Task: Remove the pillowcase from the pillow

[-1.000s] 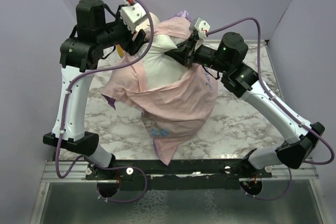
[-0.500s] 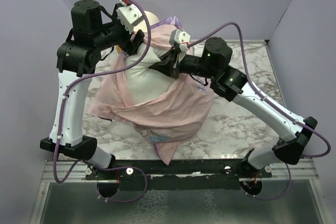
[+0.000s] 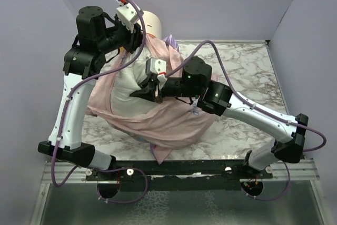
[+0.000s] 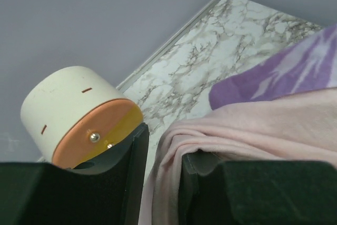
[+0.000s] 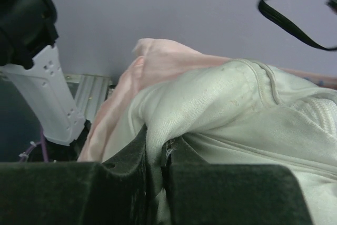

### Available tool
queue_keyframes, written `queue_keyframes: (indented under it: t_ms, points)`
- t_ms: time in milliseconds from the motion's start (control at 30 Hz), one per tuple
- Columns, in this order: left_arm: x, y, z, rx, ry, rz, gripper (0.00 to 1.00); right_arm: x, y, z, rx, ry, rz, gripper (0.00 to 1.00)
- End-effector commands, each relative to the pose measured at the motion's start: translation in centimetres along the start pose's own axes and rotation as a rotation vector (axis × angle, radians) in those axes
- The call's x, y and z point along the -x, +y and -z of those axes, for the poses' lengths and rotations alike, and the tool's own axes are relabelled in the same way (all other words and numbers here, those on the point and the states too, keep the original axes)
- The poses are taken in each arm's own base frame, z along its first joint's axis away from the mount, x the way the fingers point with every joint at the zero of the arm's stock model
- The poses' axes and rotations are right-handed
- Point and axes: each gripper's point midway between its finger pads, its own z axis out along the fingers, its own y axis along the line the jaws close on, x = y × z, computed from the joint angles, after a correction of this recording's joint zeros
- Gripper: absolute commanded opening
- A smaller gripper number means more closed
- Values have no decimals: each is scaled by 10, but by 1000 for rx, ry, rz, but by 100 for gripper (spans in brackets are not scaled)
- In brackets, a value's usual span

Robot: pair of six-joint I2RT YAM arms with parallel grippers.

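- Left arm reared over the far-left corner of the table, left gripper closing on the pillowcase by its pale pink edge
- Right arm stretched leftward, right gripper clamped on the pillow, mid-table
- One pillow, one pillowcase, one drawer unit

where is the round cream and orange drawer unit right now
Top view: the drawer unit sits just left of centre at the far edge of the table, against the back wall, just beyond the left pincer and the pillowcase.
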Motion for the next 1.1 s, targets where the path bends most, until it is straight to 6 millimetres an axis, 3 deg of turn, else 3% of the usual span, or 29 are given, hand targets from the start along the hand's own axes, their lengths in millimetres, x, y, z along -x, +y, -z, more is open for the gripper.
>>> queue_keyframes:
  t_ms: [0, 100, 167, 300, 400, 467, 533, 600, 667, 767, 900, 967, 1067]
  points:
    - [23, 18, -15, 88, -125, 130, 29, 14, 78, -1, 258, -44, -13, 1]
    - [8, 18, -27, 89, -105, 240, 28, 30, 80, 10, 254, -79, -5, 1]
    - [-5, 14, -34, 64, -60, 286, 27, 52, 69, 26, 162, -148, 37, 1]
    - [-51, 12, -42, 75, 73, 308, 26, 106, 46, 80, -65, -354, 141, 1]
    - [-81, 6, -42, 61, 169, 315, 29, 129, 26, 118, -244, -446, 173, 1]
    - [-89, -6, -39, 4, 207, 314, 41, 135, 0, 148, -442, -518, 179, 1]
    - [-89, -16, -33, -44, 220, 311, 65, 135, -30, 175, -669, -541, 195, 1]
    - [-75, -19, -27, -57, 187, 288, 84, 124, -60, 192, -882, -483, 233, 1]
    - [-47, -12, -16, -20, 119, 244, 92, 112, -81, 203, -1049, -415, 289, 1]
    - [9, 6, 7, 82, -15, 173, 96, 100, -108, 218, -1234, -337, 354, 1]
    - [72, 29, 47, 255, -189, 94, 99, 92, -150, 231, -1332, -277, 328, 1]
    - [94, 42, 69, 362, -268, 62, 99, 90, -163, 230, -1358, -251, 351, 1]
    - [109, 54, 91, 472, -351, 43, 99, 84, -176, 216, -1351, -222, 366, 1]
